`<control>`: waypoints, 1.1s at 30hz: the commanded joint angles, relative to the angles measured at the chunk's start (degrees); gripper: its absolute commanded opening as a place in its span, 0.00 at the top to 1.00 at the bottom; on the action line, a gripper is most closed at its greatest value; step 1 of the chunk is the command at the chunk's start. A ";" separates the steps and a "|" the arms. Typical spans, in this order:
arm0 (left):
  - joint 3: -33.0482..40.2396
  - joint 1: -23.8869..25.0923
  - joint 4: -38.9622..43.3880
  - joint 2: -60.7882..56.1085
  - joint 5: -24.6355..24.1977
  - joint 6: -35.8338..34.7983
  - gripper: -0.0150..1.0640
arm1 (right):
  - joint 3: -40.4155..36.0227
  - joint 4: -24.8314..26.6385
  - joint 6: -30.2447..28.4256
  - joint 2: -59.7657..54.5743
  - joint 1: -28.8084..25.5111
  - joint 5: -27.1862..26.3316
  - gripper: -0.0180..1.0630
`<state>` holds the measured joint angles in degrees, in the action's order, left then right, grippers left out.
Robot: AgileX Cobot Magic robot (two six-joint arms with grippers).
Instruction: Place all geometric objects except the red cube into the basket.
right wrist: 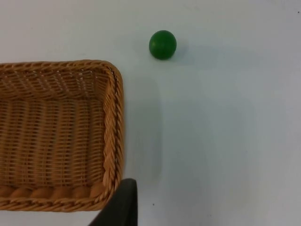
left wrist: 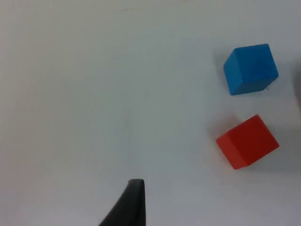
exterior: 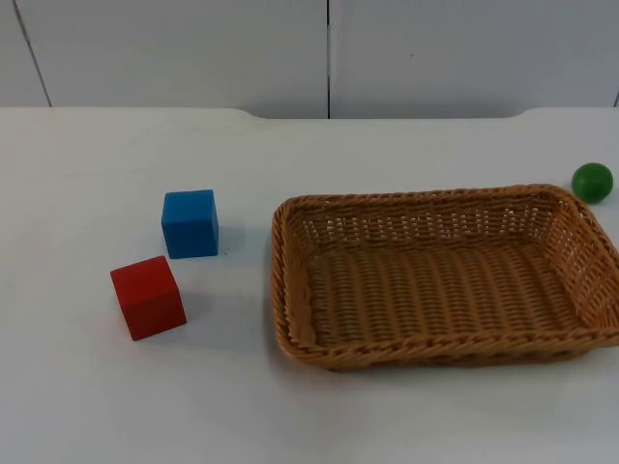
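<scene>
Red cube (exterior: 148,297) nearest, blue cube (exterior: 190,223) just behind, basket (exterior: 290,280) beside, green ball (exterior: 592,182) past its far corner; pincer states unclear.

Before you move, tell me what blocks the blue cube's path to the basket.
Nothing visible does: bare table lies between the blue cube and the basket. The red cube sits on the cube's other side, off that path.

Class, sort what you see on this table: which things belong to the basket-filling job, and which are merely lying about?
Belong to the job:
- blue cube, goes in
- green ball, goes in
- wicker basket, nothing in it yet
- red cube, named to stay out

Lying about:
- nothing else on the white table
</scene>
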<state>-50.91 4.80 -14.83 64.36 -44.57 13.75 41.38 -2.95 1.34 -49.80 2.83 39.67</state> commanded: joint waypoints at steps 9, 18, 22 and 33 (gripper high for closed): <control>-15.62 -11.00 -1.60 22.73 0.39 2.26 0.01 | 0.24 0.18 -0.71 0.01 -0.34 -0.53 0.01; -31.45 -15.77 0.59 43.53 -1.00 -2.84 0.01 | 0.24 0.06 -0.71 0.01 -0.34 -0.53 0.01; -37.87 -16.83 5.22 51.10 -2.75 -9.20 0.01 | 0.24 -0.38 -0.71 0.01 -0.34 -0.53 0.01; -51.70 -18.18 10.19 66.14 -7.54 -21.12 0.01 | 0.24 -0.93 -0.71 0.01 -0.34 -0.53 0.01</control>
<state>-101.93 -12.97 -5.06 130.23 -51.42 -6.15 41.38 -3.53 1.34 -49.80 2.83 39.63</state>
